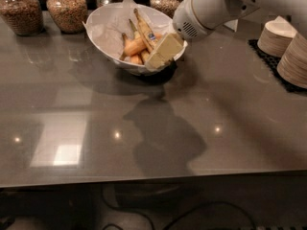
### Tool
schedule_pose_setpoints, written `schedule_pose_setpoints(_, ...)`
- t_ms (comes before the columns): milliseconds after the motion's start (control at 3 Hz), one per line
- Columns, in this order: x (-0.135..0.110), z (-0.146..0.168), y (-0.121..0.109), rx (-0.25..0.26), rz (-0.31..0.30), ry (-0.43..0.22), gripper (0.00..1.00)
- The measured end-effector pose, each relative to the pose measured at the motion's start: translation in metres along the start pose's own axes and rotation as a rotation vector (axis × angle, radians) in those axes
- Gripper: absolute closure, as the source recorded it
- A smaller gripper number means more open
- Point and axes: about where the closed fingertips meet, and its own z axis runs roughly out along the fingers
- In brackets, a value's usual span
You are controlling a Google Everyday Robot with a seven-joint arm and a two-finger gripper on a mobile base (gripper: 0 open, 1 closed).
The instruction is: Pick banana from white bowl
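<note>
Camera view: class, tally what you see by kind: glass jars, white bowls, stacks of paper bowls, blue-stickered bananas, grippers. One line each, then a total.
Glass jars, along the back: 4
White bowl: 1
Stacks of beige paper bowls, at the right: 2
Long banana with a blue sticker, in the bowl: 1
Gripper, at the bowl's right rim: 1
Total: 9
</note>
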Motion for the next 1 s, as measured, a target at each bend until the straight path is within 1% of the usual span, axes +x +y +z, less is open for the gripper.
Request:
schedule_pose_setpoints(333,-0.002,0.024,-0.010,0.012,0.035,-0.006,0.06)
schedule_pose_setpoints(667,0.000,0.039,-0.023,0.040,0.062,0.000,0.24)
schedule_pose_setpoints(1000,0.007,0.050,-0.040,0.084,0.105,0.017,0.46)
